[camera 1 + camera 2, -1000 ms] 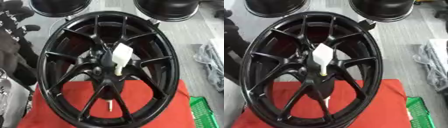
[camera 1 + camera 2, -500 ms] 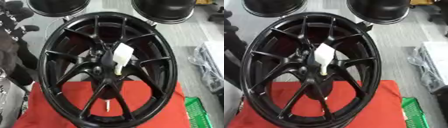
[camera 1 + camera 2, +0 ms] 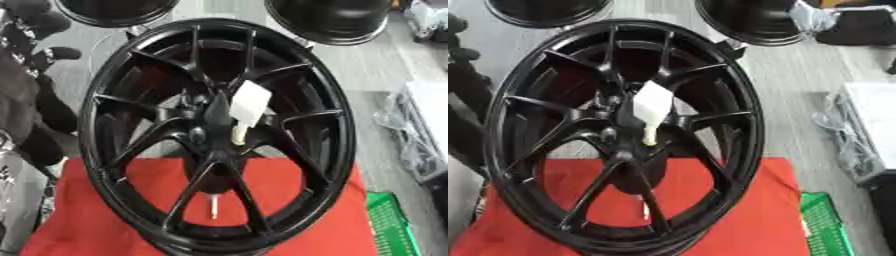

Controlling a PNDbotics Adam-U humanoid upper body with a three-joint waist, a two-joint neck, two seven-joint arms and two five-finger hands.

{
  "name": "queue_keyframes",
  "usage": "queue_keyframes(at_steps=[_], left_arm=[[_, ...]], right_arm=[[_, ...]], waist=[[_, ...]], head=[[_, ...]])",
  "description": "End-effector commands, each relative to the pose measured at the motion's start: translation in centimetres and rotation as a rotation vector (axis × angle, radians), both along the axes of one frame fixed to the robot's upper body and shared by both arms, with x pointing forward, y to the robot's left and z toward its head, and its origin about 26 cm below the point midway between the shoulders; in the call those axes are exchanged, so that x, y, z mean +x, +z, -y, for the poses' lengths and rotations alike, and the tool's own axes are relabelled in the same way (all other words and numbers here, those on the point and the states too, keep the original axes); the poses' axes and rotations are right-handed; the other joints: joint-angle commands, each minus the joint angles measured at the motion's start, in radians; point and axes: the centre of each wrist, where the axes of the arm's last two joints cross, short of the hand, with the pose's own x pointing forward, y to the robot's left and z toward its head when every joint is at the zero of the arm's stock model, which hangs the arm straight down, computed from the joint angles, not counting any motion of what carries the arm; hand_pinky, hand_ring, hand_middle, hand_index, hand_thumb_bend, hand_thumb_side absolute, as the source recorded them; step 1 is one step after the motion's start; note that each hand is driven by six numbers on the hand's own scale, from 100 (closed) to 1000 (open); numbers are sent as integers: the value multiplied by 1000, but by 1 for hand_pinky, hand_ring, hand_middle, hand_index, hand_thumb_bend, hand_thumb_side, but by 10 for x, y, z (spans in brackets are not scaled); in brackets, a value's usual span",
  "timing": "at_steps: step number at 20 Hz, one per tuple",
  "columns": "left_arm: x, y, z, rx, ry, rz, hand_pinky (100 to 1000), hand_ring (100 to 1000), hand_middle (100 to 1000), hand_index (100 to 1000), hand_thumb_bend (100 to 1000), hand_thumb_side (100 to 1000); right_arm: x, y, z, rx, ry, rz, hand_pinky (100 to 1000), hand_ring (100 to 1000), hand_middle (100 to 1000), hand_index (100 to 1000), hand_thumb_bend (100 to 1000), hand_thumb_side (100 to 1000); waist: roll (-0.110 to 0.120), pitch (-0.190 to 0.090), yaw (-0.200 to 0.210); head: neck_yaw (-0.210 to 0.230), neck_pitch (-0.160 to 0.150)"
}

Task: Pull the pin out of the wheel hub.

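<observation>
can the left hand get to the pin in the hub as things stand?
Probably yes. The pin, pale and topped with a white block, juts from the hub of the black wheel with nothing covering it. The left hand sits at the wheel's left edge; only spokes lie between.

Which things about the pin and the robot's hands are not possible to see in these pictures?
- Pin: both views show only a pale stub under the white block; the black hub hides its seating.
- Left hand: dark blur at the left edge, left eye view; fingers unclear.
- Right hand: in neither view.
</observation>
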Motion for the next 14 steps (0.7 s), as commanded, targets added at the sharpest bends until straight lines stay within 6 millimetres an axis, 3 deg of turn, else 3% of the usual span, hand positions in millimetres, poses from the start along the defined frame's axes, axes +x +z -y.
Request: queue_keyframes(at_steps=[1,8,14], left_arm=[[-2,6,1,18,-9,24,614,776,599,681,100,695],[-2,6,5,33,-34,10,613,777,599,680,100,701],[-2,5,4,37,-29,7,615,778,600,681,100,704]], right_arm=[[-11,16,-4,-147,-21,45,821,745,709,797,100,133],[-7,11,-24,-229,35,-62,817,748,714,798,100,169],[-2,13,-51,-302,98,-98,829,769,733,813,100,181]], waist=[[0,-22,6],[-2,-24,24],[-6,-28,18]], head=[[-13,4],[-39,7],[-30,15]])
